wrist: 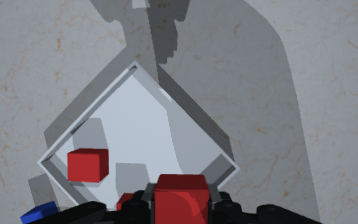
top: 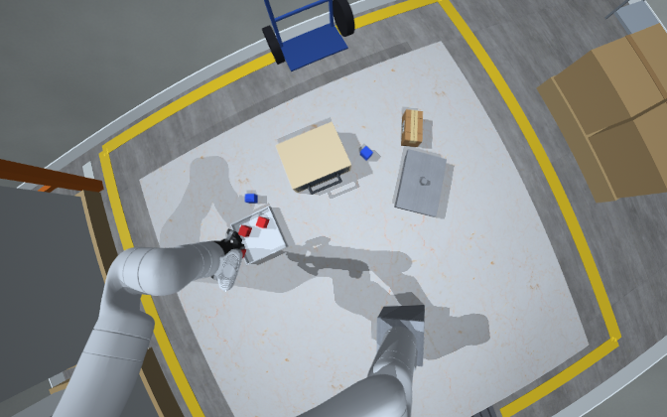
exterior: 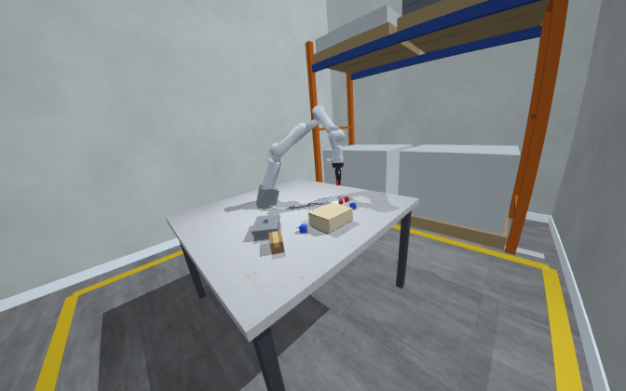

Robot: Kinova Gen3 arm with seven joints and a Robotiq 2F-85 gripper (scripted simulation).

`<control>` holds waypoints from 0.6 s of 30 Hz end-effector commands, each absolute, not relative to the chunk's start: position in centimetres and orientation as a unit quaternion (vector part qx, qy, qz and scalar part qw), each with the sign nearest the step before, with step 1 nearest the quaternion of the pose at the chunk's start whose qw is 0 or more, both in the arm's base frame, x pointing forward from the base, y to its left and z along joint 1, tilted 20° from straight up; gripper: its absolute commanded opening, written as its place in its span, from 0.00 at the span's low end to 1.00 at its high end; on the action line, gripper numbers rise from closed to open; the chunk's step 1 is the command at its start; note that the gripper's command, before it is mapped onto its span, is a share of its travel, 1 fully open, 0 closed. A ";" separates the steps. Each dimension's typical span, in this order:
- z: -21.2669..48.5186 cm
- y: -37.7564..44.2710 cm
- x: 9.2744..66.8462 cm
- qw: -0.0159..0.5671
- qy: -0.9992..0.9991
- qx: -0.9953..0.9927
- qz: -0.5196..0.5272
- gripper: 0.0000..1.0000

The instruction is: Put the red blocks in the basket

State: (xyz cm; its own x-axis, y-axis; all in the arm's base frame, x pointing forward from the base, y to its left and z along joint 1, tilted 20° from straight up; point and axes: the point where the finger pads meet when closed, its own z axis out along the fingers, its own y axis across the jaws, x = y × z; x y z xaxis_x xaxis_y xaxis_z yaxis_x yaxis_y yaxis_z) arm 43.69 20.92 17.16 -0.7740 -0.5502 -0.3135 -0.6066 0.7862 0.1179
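My gripper (top: 236, 245) is shut on a red block (wrist: 181, 200) and holds it high above the near edge of the basket (top: 262, 235), a shallow white tray. It also shows in the exterior view (exterior: 337, 181). Two red blocks (top: 262, 221) (top: 244, 230) lie inside the basket; in the wrist view one (wrist: 87, 165) is in plain sight and the other (wrist: 126, 201) is partly hidden by my fingers. The light wooden cabinet (top: 314, 155) has its drawer (top: 332, 184) shut. The metal box (top: 422, 182) has its lid on.
A blue block (top: 250, 198) lies just beyond the basket and another (top: 366, 152) beside the cabinet. A small cardboard box (top: 412, 127) stands behind the metal box. The arm's base (top: 401, 320) is at the table's near side.
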 end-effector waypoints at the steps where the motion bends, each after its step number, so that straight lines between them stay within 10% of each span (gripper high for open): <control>1: 16.7 21.1 43.8 0.133 0.936 -0.309 0.107 0.10; 18: 13.3 22.1 44.5 0.133 0.936 -0.309 0.107 0.10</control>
